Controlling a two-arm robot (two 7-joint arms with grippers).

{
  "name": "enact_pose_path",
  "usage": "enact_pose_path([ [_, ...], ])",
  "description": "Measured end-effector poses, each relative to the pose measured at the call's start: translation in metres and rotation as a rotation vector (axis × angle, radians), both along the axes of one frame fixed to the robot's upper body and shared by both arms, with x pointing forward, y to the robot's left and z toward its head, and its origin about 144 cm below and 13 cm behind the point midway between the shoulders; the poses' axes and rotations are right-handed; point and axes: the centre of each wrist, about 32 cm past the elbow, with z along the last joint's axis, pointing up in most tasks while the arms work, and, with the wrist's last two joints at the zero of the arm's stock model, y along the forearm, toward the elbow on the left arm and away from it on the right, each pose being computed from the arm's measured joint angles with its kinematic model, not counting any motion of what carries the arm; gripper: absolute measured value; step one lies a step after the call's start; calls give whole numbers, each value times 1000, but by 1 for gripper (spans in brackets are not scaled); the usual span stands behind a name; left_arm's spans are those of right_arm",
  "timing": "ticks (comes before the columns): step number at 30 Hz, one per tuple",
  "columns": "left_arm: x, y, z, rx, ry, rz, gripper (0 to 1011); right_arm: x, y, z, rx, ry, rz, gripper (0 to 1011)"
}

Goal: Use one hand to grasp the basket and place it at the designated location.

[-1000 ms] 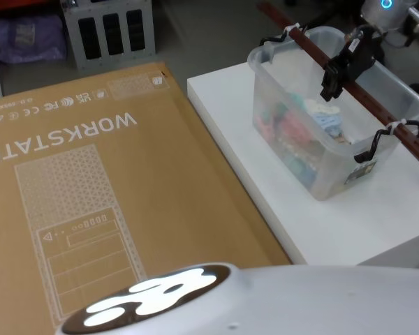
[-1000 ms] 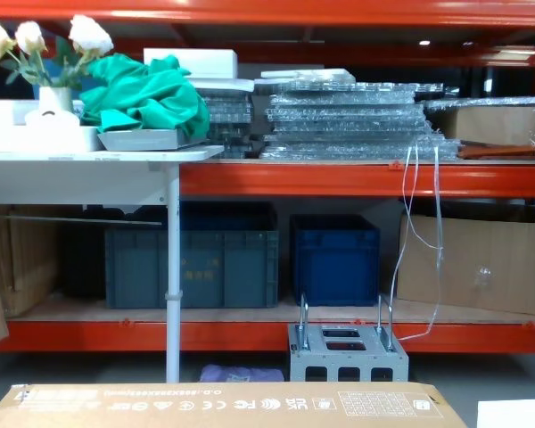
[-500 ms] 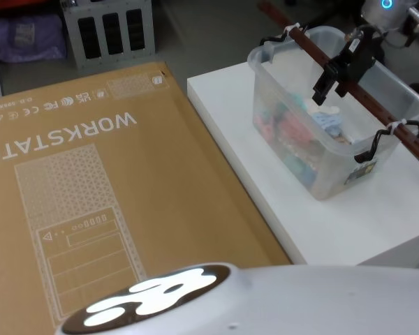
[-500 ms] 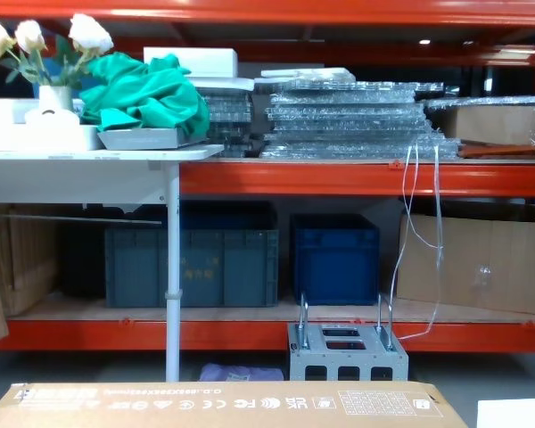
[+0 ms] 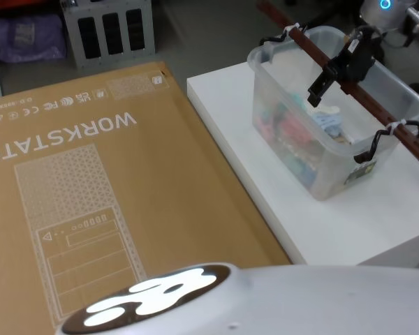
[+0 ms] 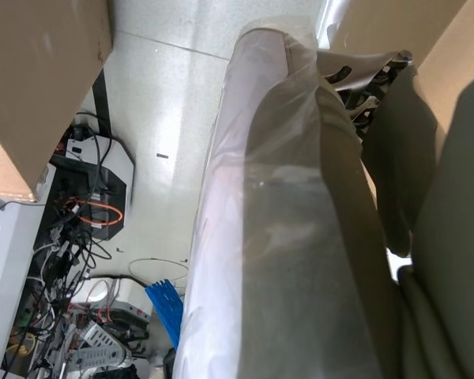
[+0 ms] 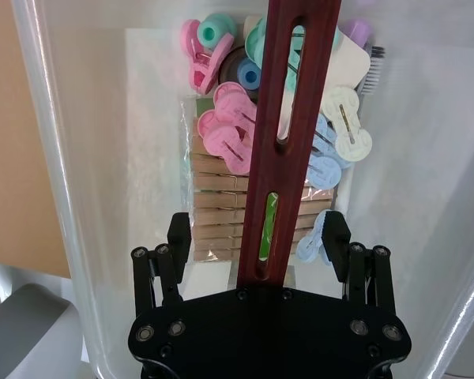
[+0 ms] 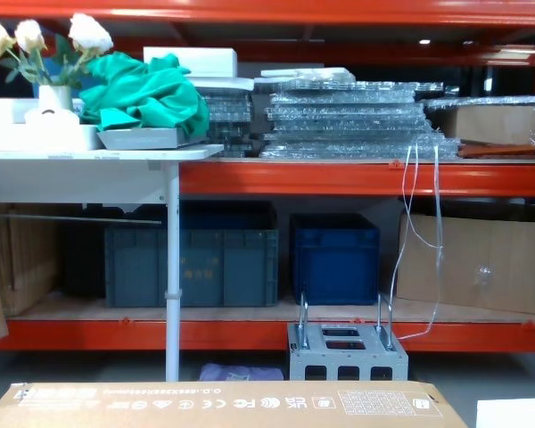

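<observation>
1. Large cardboard box, printed "WORKSTATION", lies flat nearest the robot, beside the white bench.
2. Basket, a clear plastic tub, stands on the white bench at the robot's right; it is not yet lifted.
3. Basket contents, seen in the right wrist view: pastel plastic clips in pink, blue, green and cream, lying over a row of wooden clothespins.
4. Red-brown bar handle spans the tub, tied on with white zip ties.
5. Right gripper: half a second ago its jaws sat close about the bar; now they stand spread, one on each side of the handle and not touching it. The jaws having opened, judged: the grasp is being reset and closing remains.
6. Left gripper: parked; the left wrist view gives a wrapped surface, jaws' state cannot be told.
7. Grey metal box and blue crates lie farthest, under the shelving.
</observation>
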Motion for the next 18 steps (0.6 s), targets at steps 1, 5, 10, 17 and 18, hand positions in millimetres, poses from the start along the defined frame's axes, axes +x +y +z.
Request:
enact_pose_path([
  [1,0,0,0,0,0,0,0,0,2,0,-3,-1,2,1000],
  [5,0,0,0,0,0,0,0,-2,8,2,-8,-5,11,1000],
  [10,0,0,0,0,0,0,0,-4,11,3,-10,-9,16,1000],
  [17,0,0,0,0,0,0,0,-8,14,6,-13,-17,17,1000],
  [18,0,0,0,0,0,0,0,-11,14,8,-15,-22,17,1000],
])
